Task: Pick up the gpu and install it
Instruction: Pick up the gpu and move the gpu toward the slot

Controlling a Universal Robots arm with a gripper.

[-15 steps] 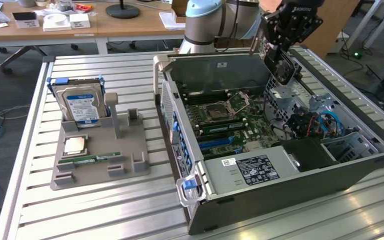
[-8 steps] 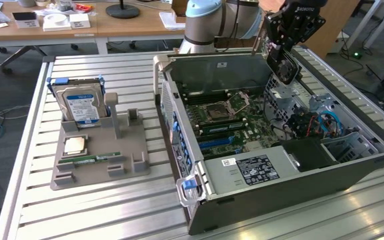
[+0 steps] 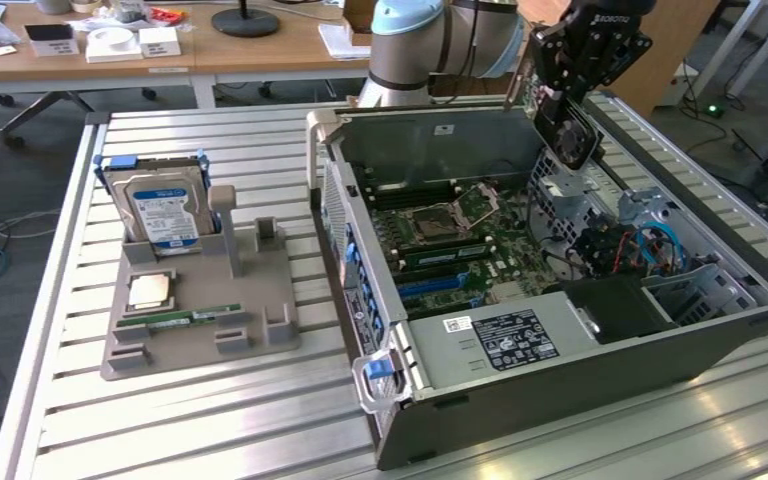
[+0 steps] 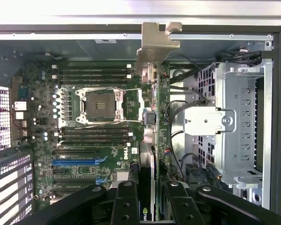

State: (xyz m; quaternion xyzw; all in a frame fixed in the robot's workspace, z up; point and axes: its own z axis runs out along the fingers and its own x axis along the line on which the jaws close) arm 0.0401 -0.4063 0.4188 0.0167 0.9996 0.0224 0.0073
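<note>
The gpu (image 3: 574, 135), a dark card with a round fan, hangs upright over the far right part of the open computer case (image 3: 558, 370). My gripper (image 3: 564, 95) is shut on its upper edge. In the wrist view the gpu (image 4: 155, 98) shows edge-on, its silver end bracket (image 4: 154, 44) farthest from me. It runs back between my black fingers (image 4: 126, 201), where my gripper (image 4: 152, 208) clamps it. It hovers above the seam between the motherboard (image 4: 98, 108) and the drive cage (image 4: 239, 122). The blue slot (image 4: 75, 162) on the board lies off to one side of it.
A grey parts holder (image 3: 197, 340) on the slatted table at the exterior view's left carries a blue-labelled hard drive (image 3: 157, 210), a CPU (image 3: 151, 290) and a RAM stick (image 3: 177, 320). Cables (image 3: 624, 245) crowd the case's right side. Wooden desks stand behind.
</note>
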